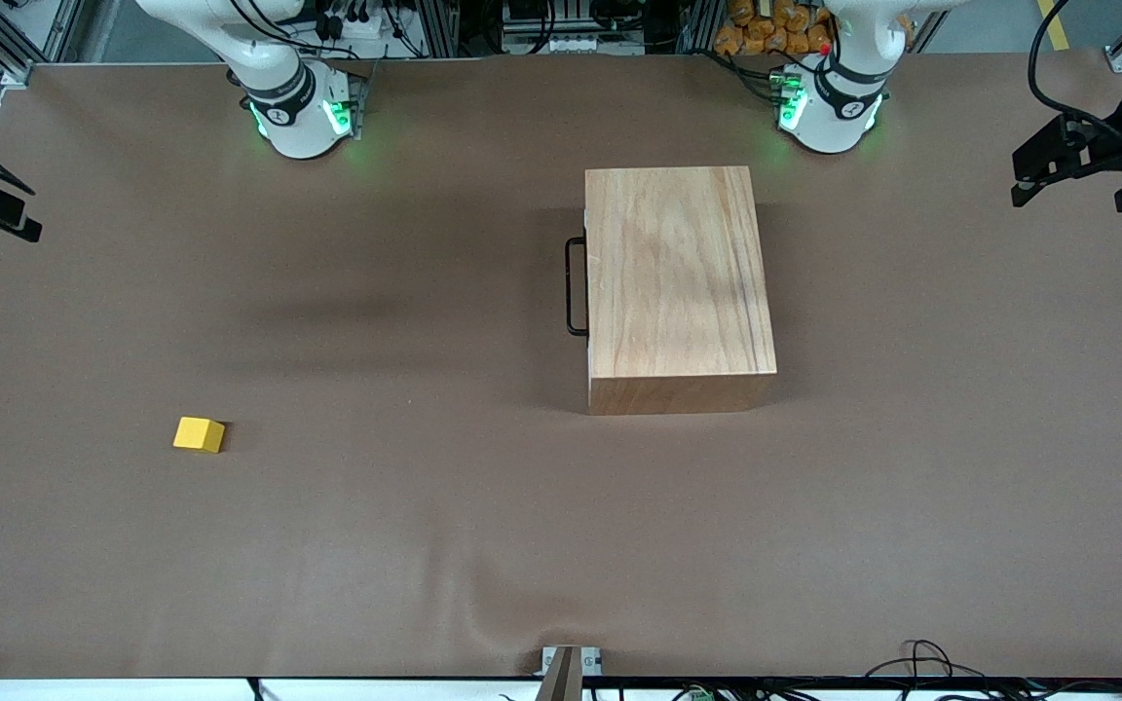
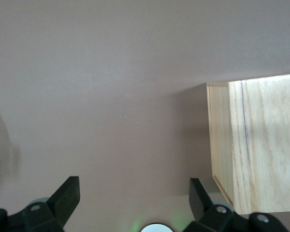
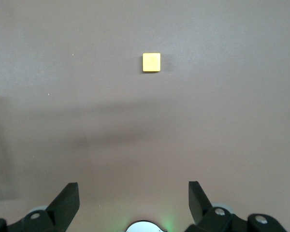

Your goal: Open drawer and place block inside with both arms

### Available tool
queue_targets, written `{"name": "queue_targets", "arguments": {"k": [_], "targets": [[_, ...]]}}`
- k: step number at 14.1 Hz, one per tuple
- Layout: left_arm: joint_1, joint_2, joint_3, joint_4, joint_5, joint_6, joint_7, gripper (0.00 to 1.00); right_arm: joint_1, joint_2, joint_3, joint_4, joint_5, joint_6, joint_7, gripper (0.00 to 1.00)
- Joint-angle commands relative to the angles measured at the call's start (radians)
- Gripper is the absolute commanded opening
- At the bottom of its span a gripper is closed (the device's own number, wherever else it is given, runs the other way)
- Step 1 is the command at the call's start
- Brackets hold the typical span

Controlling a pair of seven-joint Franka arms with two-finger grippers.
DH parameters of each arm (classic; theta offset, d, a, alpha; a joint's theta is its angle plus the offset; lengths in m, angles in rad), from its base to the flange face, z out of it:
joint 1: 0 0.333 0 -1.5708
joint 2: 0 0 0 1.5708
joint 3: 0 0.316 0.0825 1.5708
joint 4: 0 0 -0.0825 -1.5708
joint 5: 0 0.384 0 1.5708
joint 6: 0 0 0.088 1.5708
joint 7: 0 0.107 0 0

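Note:
The big wooden box stands mid-table near the left arm's base. Its drawer is shut, and the thin black loop handle faces the right arm's end of the table. The small yellow block lies on the brown table toward the right arm's end, nearer the front camera than the box. My left gripper is open and empty, high over the table's left-arm end; a corner of the box shows in its wrist view. My right gripper is open and empty, high over the right-arm end, with the block on the table in its view.
The brown table cover spreads around the box and the block. Both green-lit bases stand along the table's edge farthest from the front camera. Cables lie off the near edge.

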Motion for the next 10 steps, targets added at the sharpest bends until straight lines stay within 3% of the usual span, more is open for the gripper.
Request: {"name": "queue_targets", "arguments": {"k": [1, 5, 10], "targets": [[-0.005, 0.025, -0.044, 0.026, 0.028, -0.014, -0.032, 1.00, -0.013, -0.018, 0.012, -0.006, -0.011, -0.007, 0.011, 1.00], [-0.030, 0.077, -0.110, 0.031, 0.020, -0.012, -0.174, 1.00, -0.013, -0.018, 0.012, -0.005, -0.011, -0.007, 0.011, 1.00], [-0.083, 0.054, -0.119, 0.057, 0.055, -0.001, -0.198, 1.00, -0.014, -0.018, 0.012, -0.005, -0.011, -0.013, 0.011, 1.00]]}}
